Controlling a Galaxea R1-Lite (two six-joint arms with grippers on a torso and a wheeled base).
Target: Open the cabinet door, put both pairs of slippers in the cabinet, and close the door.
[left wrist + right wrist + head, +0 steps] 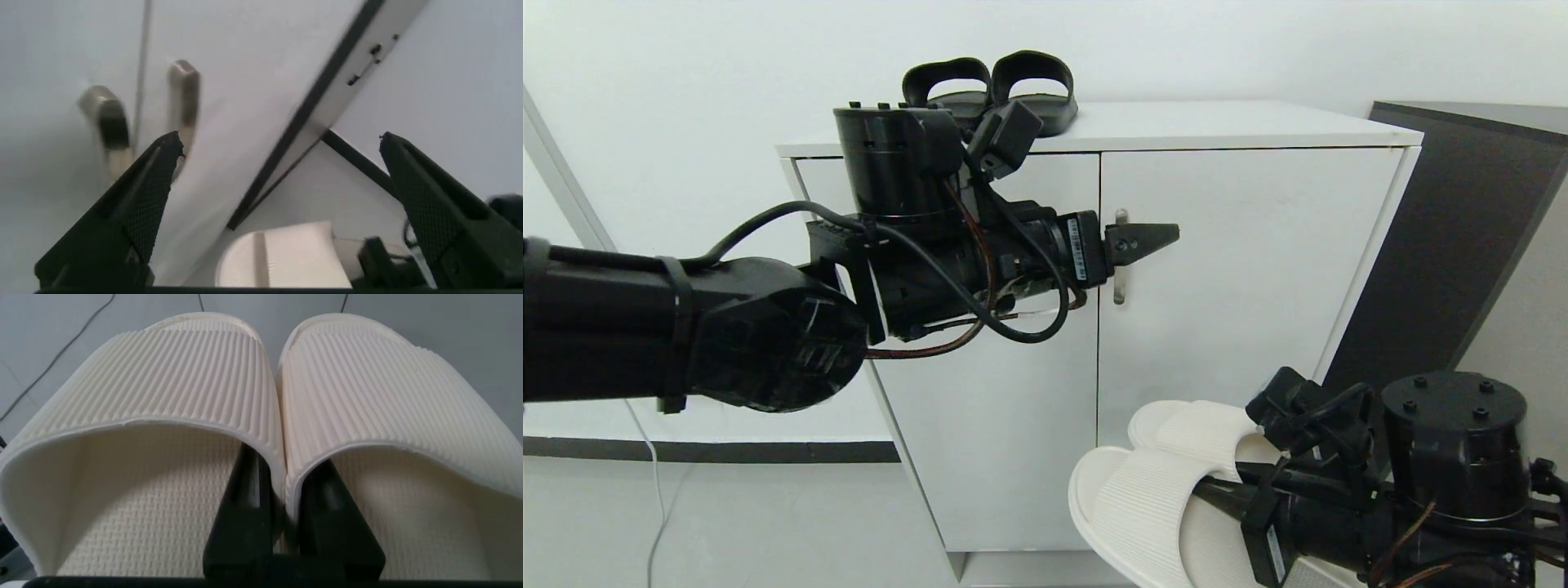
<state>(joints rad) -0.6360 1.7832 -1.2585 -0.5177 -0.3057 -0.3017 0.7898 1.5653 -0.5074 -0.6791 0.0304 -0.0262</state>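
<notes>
Left gripper [1158, 238], spread wide, beside metal handle [1121, 282] of closed white cabinet [1241, 269]. Right gripper [286, 494] pinches cream ribbed slipper pair [1152, 482]; black slide pair [1005, 90] atop cabinet.

A dark grey panel [1470, 245] stood at 3 o'clock beside the white wall [670, 90]; at 8 o'clock, a thin cable [658, 494] crossed a dark baseboard strip [768, 451].

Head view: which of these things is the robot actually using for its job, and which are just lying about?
Part of the job: white cabinet, its door handles, black slippers on top, white slippers clamped in the right tool, open left tool by the handles.
Just lying about: floor cable, dark panel beside the cabinet.
</notes>
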